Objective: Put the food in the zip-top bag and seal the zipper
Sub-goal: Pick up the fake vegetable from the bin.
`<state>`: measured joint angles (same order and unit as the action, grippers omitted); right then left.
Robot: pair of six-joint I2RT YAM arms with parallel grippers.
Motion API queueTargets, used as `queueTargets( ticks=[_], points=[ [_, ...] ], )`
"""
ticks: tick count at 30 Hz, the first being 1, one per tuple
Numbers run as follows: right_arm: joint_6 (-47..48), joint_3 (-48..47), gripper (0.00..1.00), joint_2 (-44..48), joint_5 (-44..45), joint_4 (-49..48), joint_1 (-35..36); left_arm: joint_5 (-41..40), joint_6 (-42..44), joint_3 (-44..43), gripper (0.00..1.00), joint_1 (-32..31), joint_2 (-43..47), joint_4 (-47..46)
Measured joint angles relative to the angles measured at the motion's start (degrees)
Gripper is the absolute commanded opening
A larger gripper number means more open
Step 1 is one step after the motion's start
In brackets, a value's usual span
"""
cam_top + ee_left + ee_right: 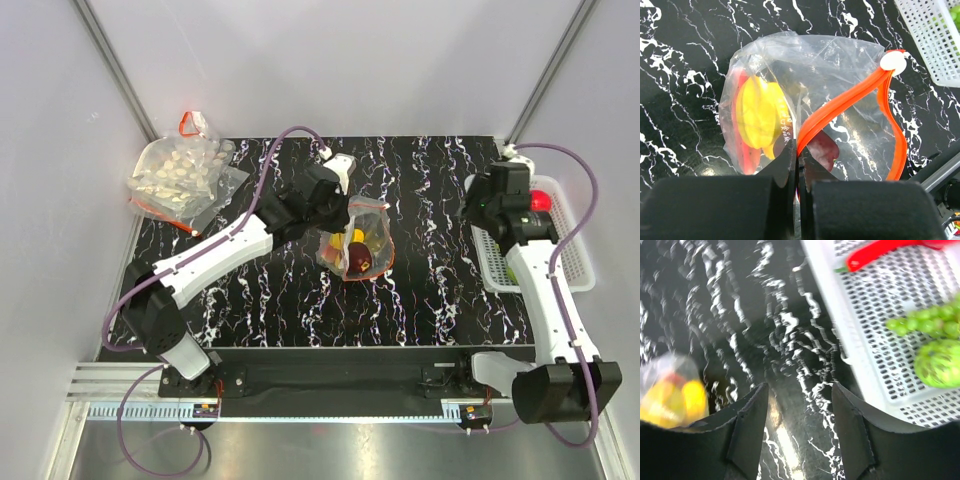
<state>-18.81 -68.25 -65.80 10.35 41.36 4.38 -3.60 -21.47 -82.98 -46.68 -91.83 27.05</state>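
The left tool (pixel 797 157) is clamped tight on the zipper (pixel 845 100) at the near end of the zip-top bag (pixel 840 60). The bag lies mid-table with yellow food (pixel 757 117) inside. The right tool (pixel 800 390) stands half open and empty above the table (pixel 740 315), beside the white basket (pixel 875 340) holding a chili (pixel 875 252) and grapes (pixel 925 320). The step looks like a fetch. Hold the left pinch steady so the mouth gapes, centre the right tool over one piece, then close gently.
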Motion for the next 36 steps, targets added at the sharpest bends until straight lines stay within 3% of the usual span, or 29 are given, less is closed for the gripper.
queueTargets(
  ticks=[10, 13, 17, 25, 34, 36],
  points=[
    [-6.6, 0.0, 0.73, -3.3, -10.6, -7.1, -17.6, 0.2, 0.0, 0.2, 0.00, 0.1, 0.7, -1.1],
    [-9.2, -0.1, 0.79, -6.8, -14.2, -10.0, -22.2, 0.0, 0.0, 0.2, 0.00, 0.1, 1.0, -1.3],
    [-13.7, 0.1, 0.79, -12.0, -15.9, -14.0, -26.7, -0.4, 0.0, 1.7, 0.00, 0.2, 1.8, -2.6],
    [-23.2, 3.8, 0.77, -16.7, -9.2, -25.4, -27.4, -0.2, 0.0, 6.5, 0.00, 0.3, 4.2, -6.5],
    [-29.0, 2.3, 0.83, -32.0, -5.1, -33.4, -27.4, -0.3, 0.0, 6.7, 0.00, 0.3, 4.5, -8.3],
    [-28.8, 1.2, 0.91, -34.8, -3.3, -33.9, -27.4, -0.3, 0.0, 6.8, 0.00, 0.3, 4.5, -8.8]
  ],
)
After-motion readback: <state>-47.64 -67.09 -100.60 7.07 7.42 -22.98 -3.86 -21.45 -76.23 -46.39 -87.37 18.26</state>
